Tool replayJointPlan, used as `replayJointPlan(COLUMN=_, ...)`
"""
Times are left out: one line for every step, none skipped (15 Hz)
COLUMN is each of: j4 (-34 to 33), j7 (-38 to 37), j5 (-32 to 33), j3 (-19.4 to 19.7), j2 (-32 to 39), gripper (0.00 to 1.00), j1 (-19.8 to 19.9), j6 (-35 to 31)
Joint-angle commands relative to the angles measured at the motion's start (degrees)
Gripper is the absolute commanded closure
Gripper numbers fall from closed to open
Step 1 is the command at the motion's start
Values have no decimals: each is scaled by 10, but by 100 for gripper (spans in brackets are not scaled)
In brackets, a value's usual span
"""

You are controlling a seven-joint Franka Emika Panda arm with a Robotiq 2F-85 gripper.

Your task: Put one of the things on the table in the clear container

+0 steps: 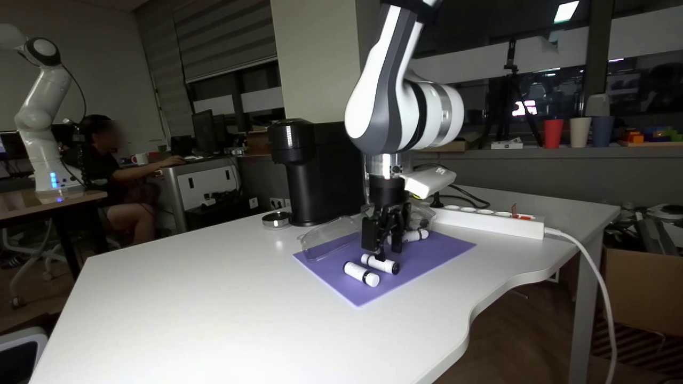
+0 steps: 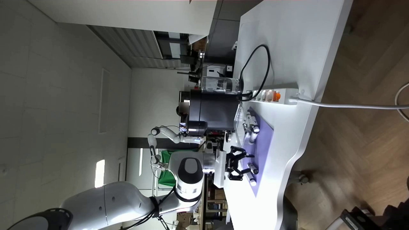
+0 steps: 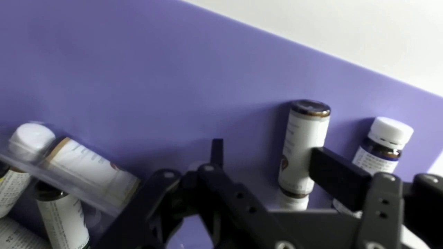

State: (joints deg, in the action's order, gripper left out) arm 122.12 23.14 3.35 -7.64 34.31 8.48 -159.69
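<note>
Looks early in the job: nearly through with the reach, not yet into the grasp, with the whole transfer to come. Hangs low over the mat with the gripper spread wide and gripping nothing, as far as can be seen. Straddles a bottle with its fingers in the wrist view, one to each long side. Not centred there: close up to the finger on the right of the wrist view, perhaps touching, with a visible gap to the finger on the left. Just outside the nearer finger and partly hidden by it, notice a white-capped bottle.

For the container, look beyond the gripper and off to one side in an exterior view, apart from the straddled bottle. Out past the gripper's farther finger in the wrist view, find other bottles, seen partly through the container's wall, by the look of it. Hard to tell whether inside it or merely behind it, so not safe to count toward the task.

As for the straddled bottle, not yet delivered: lies on its side on the mat between the fingers, dark end showing. Left to do, as judged from here: close up the gap, pinch, lift away from the table, cross to the container, lower, let go, back off. Seems well lined up for the squeeze. Might roll a little before being caught, being round and off-centre.
</note>
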Motion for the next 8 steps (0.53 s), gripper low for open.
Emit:
replayJointPlan(j4=-18, j7=1, j5=-11, j3=-11, j2=9, gripper=2, j1=10, j6=19)
replayJointPlan(j4=-19, j7=1, j5=-13, j3=-12, j2=9, gripper=1, j1=11, j6=21)
replayJointPlan(j4=-20, j7=2, j5=-16, j3=-13, j2=10, gripper=0, j1=12, j6=24)
replayJointPlan(j4=-21, j7=3, j5=-19, j3=-15, j2=11, gripper=0, j1=12, j6=26)
replayJointPlan(j4=-21, j7=5, j5=-21, j3=-16, j2=13, gripper=0, j1=13, j6=27)
replayJointPlan(j4=-21, j7=4, j5=-21, j3=-16, j2=15, gripper=0, j1=11, j6=25)
replayJointPlan(j4=-22, j7=2, j5=-19, j3=-15, j2=18, gripper=0, j1=10, j6=26)
replayJointPlan(j4=-23, j7=1, j5=-18, j3=-14, j2=21, gripper=0, j1=9, j6=24)
